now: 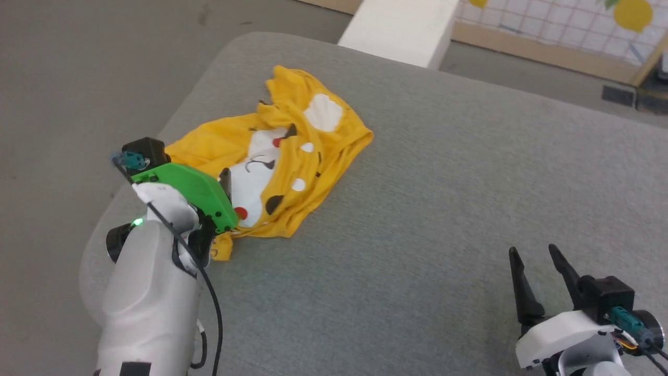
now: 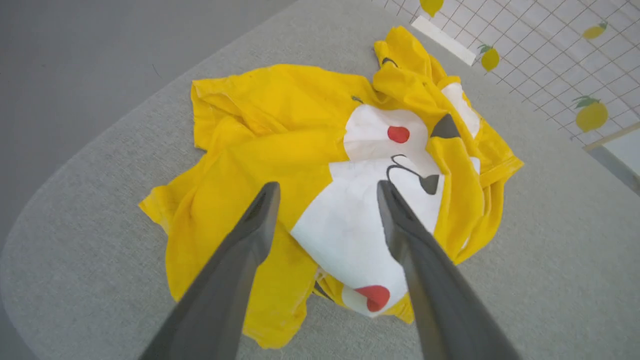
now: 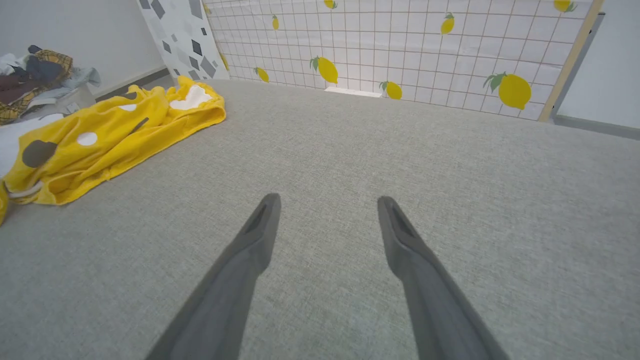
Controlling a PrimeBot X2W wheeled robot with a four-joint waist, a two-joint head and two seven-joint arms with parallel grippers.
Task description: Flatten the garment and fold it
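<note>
Left gripper point(image 2: 327, 186) hangs closest, jaws spread wide and empty, fingers pointing down over the white print patch of the shirt point(image 2: 260, 110). The tips are clear of the cloth, though in the head view the green wrist cover point(image 1: 193, 188) hides them. That shirt lies crumpled near the rounded left corner of the grey pad point(image 1: 443, 209), print side up and folded over itself, with a bunched part toward the far side. Nothing is flat yet, so I judge the task to be at its start. The arm is probably poised there to pinch an edge and pull the bunch open. Right gripper point(image 1: 533, 250) rests well apart at the pad's near right, equally wide and holding nothing, likely waiting until a second corner is exposed. Beyond the pad stand a lemon-print panel point(image 3: 450, 45) and a pile of clothes point(image 3: 35, 70).
</note>
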